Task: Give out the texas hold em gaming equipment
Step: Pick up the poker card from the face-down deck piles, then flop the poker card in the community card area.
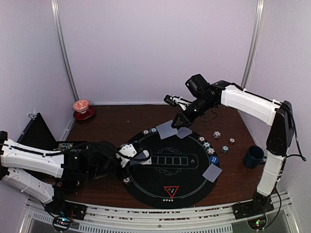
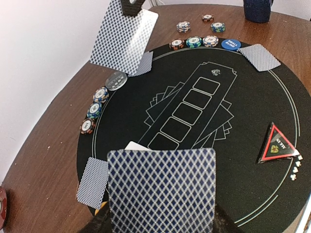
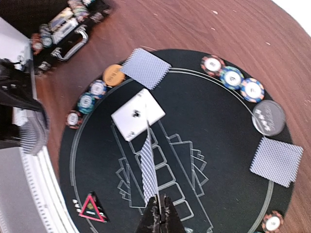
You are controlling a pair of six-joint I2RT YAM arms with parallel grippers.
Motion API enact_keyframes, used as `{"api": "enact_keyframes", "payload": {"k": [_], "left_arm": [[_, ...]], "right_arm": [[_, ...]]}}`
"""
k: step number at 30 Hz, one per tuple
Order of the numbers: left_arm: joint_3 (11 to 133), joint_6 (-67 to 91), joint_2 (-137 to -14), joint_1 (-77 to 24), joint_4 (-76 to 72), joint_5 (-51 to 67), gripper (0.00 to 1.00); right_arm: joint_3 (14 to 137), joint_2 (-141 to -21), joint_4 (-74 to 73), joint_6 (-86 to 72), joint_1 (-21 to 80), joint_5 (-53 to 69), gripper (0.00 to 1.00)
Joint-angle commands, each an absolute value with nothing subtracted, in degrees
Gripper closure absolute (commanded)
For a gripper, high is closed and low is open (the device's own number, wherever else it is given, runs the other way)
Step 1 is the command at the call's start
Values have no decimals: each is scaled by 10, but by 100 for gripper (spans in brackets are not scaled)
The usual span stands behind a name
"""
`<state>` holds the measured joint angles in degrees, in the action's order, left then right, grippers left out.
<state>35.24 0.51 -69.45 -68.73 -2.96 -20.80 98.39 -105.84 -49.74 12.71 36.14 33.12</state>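
My left gripper (image 1: 127, 153) hovers at the left edge of the black poker mat (image 1: 194, 184), shut on a deck of grey-blue-backed cards (image 2: 161, 189) that hides its fingers. Over the mat's far edge, my right gripper (image 3: 159, 203) is shut on a single card (image 1: 167, 128), which shows edge-on in the right wrist view. Face-down cards lie at three seats (image 2: 92, 182) (image 2: 144, 64) (image 2: 259, 57). One white face-up card (image 3: 138, 114) lies by the row of boxes. Striped chips (image 2: 94, 109) (image 2: 193, 41), a blue button (image 2: 231, 44), an orange button (image 3: 113, 75) and the red triangle marker (image 2: 277, 144) sit on the mat.
A dark blue mug (image 1: 253, 156) stands right of the mat, with loose chips (image 1: 225, 149) beside it. The red-and-white cup on its saucer (image 1: 81, 108) is at the back left. An open chip case (image 3: 68, 26) lies left of the mat.
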Motion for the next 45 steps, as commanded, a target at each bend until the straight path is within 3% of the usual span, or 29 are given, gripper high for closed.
{"api": "enact_keyframes", "payload": {"k": [1, 12, 18, 31, 45], "left_arm": [[363, 11, -691, -688, -56, -221, 46], [359, 13, -679, -688, -54, -232, 46], [358, 14, -672, -688, -53, -231, 46], [357, 15, -669, -688, -55, -230, 46], [356, 15, -669, -688, -55, -229, 46]], "right_arm": [[957, -1041, -455, 125, 375, 177, 100], [920, -1106, -384, 136, 487, -112, 100], [920, -1165, -383, 137, 536, -188, 100], [930, -1192, -400, 165, 580, -46, 100], [931, -1224, -401, 168, 583, -40, 97]]}}
